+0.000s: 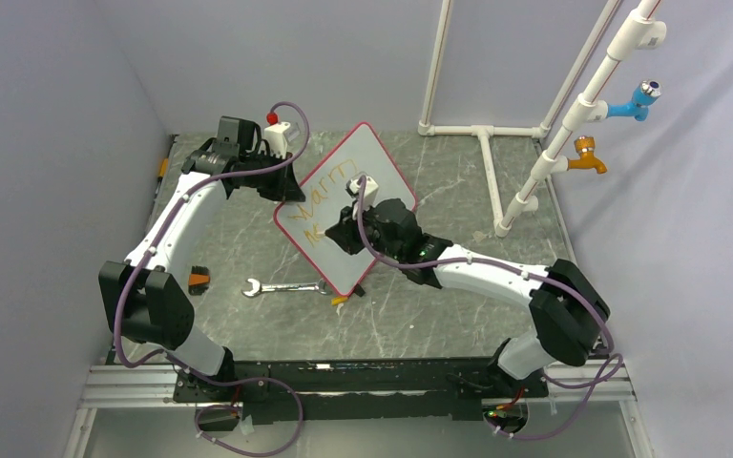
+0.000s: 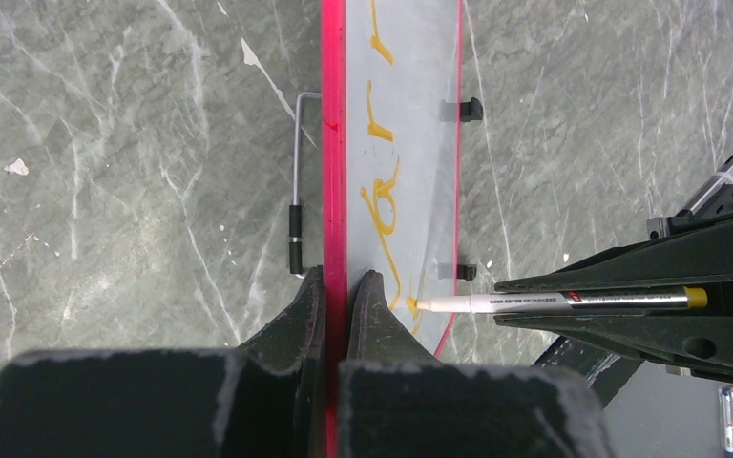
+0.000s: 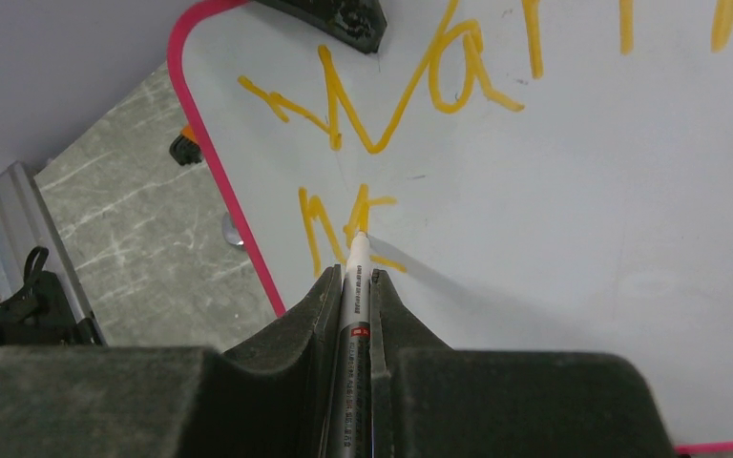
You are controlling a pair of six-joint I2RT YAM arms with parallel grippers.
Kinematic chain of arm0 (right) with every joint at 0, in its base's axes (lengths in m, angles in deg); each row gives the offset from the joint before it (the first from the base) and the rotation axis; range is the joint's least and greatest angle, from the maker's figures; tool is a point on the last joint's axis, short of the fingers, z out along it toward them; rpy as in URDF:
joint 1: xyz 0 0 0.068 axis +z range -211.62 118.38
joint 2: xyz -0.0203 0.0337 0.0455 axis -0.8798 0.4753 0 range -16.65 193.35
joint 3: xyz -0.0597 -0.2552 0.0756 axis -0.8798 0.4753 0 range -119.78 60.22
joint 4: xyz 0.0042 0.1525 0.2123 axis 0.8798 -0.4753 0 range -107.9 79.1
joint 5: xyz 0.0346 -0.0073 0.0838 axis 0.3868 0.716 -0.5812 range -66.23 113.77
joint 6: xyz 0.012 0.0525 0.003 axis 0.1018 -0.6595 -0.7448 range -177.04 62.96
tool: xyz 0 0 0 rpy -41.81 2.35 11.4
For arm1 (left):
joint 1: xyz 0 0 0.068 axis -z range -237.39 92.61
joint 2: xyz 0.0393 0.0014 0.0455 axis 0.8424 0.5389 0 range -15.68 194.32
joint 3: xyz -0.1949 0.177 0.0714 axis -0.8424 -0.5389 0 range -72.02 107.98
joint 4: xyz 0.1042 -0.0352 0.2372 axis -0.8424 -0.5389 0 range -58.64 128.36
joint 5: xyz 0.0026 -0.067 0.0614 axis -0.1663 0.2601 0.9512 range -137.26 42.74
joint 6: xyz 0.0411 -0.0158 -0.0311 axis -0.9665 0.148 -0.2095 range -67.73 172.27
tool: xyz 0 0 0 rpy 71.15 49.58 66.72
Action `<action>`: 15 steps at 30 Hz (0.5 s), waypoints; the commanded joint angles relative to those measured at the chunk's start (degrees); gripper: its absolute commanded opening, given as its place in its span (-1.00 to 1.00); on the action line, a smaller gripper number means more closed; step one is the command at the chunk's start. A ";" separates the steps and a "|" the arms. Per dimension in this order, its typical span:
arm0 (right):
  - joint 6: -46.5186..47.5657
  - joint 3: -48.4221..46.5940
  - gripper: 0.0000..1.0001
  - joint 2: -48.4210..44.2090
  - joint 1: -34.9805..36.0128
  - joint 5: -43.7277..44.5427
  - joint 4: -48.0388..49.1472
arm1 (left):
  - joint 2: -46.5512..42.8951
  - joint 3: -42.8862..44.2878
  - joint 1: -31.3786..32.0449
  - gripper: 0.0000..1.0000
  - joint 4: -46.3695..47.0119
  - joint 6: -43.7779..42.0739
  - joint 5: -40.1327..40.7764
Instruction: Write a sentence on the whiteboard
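1. My left gripper (image 2: 336,286) is clamped on the pink rim of the whiteboard (image 2: 410,143) — one finger pinched on either side of the edge.
2. The whiteboard sits over the middle of the table (image 1: 439,315), turned like a diamond in the top view, with its near corner just beside a wrench (image 1: 282,287).
3. My right gripper (image 3: 353,281) is closed tight around a white marker (image 3: 358,250), the barrel running out between the fingers.
4. The marker tip is touching the board's face — right in the short second row of orange lettering (image 3: 312,224), under a longer first row.
5. A white pipe frame (image 1: 492,172) stands at the back right.
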 commanded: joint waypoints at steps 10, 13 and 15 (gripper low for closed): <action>1.06 -0.85 -1.00 -1.06 0.46 7.01 -2.35 | 1.42 -0.62 -0.06 -1.00 -1.76 -7.91 13.86; 1.80 -2.74 -1.00 -0.48 0.41 8.22 -3.11 | 1.43 -0.57 -0.07 -1.00 -1.76 -7.98 13.89; 2.14 -3.74 -1.00 -0.14 0.45 8.34 -3.27 | 1.46 -0.62 -0.06 -1.00 -1.71 -7.96 13.91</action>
